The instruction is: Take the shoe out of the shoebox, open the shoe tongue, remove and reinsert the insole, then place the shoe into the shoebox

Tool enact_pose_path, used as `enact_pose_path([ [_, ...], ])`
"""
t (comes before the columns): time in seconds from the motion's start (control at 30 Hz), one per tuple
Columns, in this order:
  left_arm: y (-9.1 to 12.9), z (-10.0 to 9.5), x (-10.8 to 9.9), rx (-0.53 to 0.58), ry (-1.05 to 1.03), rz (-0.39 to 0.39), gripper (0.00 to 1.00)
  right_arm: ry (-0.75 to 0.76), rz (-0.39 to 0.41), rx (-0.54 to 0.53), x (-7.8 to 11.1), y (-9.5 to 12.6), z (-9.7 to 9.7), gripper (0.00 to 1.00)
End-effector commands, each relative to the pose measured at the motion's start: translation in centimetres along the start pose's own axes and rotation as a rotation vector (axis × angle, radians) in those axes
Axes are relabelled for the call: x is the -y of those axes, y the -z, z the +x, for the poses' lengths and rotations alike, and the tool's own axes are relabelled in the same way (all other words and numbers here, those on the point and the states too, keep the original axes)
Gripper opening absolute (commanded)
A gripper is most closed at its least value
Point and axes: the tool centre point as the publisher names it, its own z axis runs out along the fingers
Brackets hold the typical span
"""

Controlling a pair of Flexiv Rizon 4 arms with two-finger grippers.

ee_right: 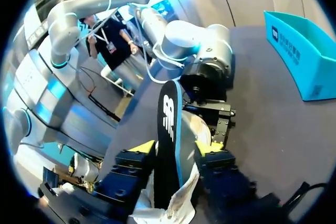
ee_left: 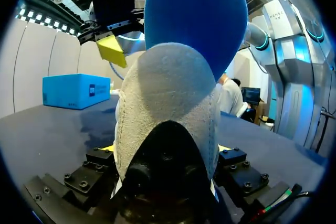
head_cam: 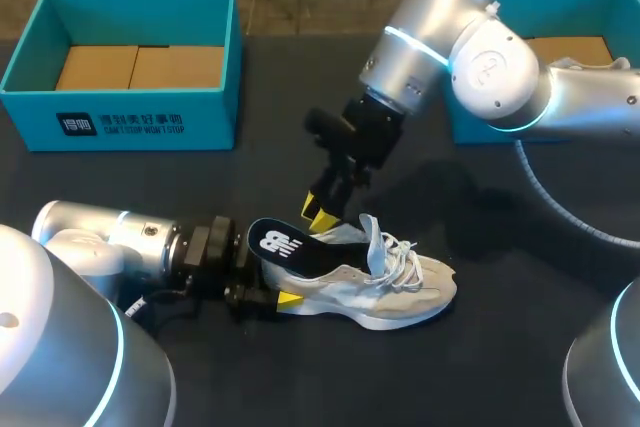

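Left gripper (head_cam: 274,291) clamped on my shoe (head_cam: 400,287), heel between its fingers. Right gripper (ee_right: 174,148) opening around insole (ee_right: 169,111), which stands between its fingers, lower end inside shoe.

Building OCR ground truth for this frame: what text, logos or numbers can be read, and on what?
Left shoebox, front wall: white logo block and lines of print, too small to read reliably.
Insole: one white logo mark, no words or numbers.
Shoe: nothing readable.

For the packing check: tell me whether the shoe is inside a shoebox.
No, the shoe lies on the table, its heel in the left gripper.
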Motion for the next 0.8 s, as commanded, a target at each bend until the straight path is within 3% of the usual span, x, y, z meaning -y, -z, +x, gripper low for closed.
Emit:
enact_pose_path([
  [0.03,-0.1,0.0,0.0,0.002,0.0,0.0,0.0,-0.003,0.0,-0.01,-0.1,-0.5,0.0,0.54],
  [0.8,-0.1,0.0,0.0,0.002,0.0,0.0,0.0,-0.056,0.038,-0.152,0.6,-2.8,-0.4,0.44],
])
